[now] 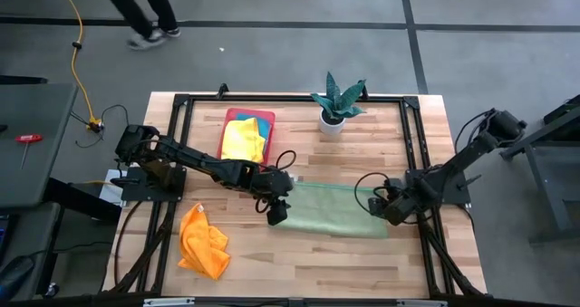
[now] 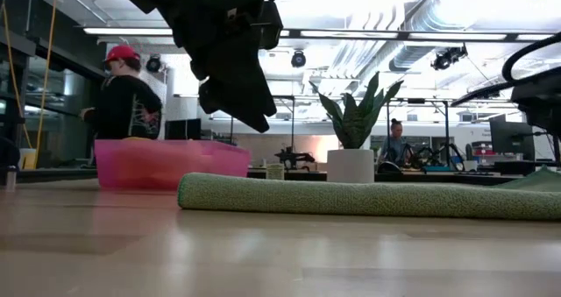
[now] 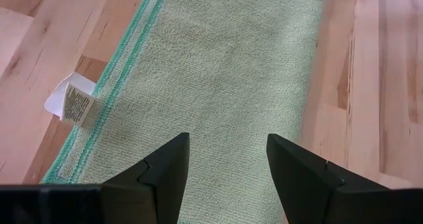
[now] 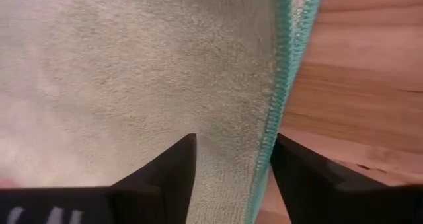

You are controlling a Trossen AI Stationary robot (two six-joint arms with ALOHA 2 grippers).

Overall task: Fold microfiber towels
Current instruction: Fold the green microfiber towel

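- The left gripper (image 1: 278, 209) is hovering with its jaws parted and empty over the left end of the light green towel (image 1: 331, 210), just left of centre in the high view.
- The right gripper (image 1: 381, 205) is hanging over the towel's right end, its jaws also parted with nothing pinched between them.
- The towel is lying flat as a folded strip, its long axis running left to right between the two grippers, so each arm is nearest its own end.
- The orange towel (image 1: 203, 242) is sitting crumpled at lower left; a yellow towel (image 1: 243, 140) is resting in the pink tray (image 1: 230, 119) above.
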